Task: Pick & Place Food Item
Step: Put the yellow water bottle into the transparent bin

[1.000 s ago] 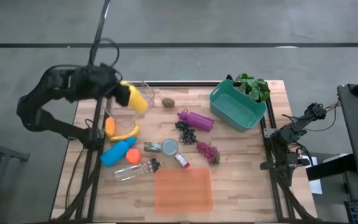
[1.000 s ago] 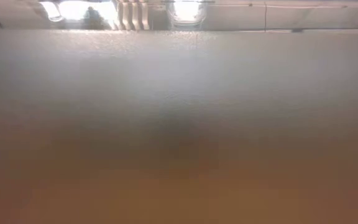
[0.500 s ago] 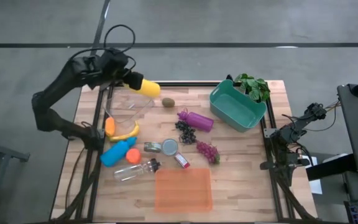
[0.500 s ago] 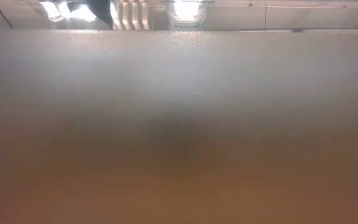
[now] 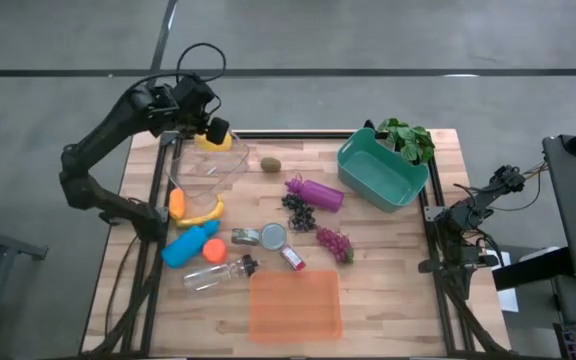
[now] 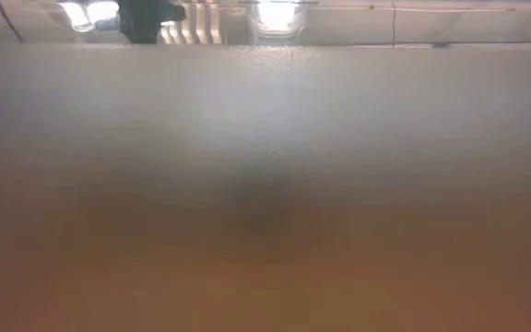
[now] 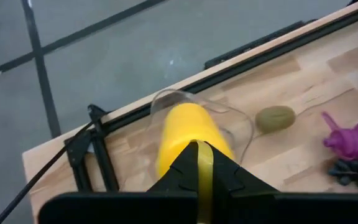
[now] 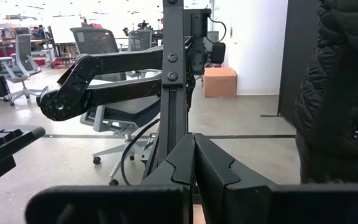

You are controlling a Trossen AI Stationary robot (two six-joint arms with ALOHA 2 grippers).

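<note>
Purple grape bunches [image 5: 334,242], two; one kiwi [image 5: 270,164]; one teal bin [image 5: 381,171]

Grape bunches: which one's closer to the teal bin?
The reddish-purple bunch, right of the darker bunch, which lies below the magenta bottle. The teal bin sits upper right.

My left arm [image 5: 108,130] is matte black, built of rounded segments joined by bulky joints, with a thin black cable looping above the wrist. My left gripper [image 7: 197,163] has two dark angular fingers meeting in a wedge (a yellow strip runs between them). My right arm [image 5: 478,205] is equally black, slimmer, with exposed wiring.
</note>
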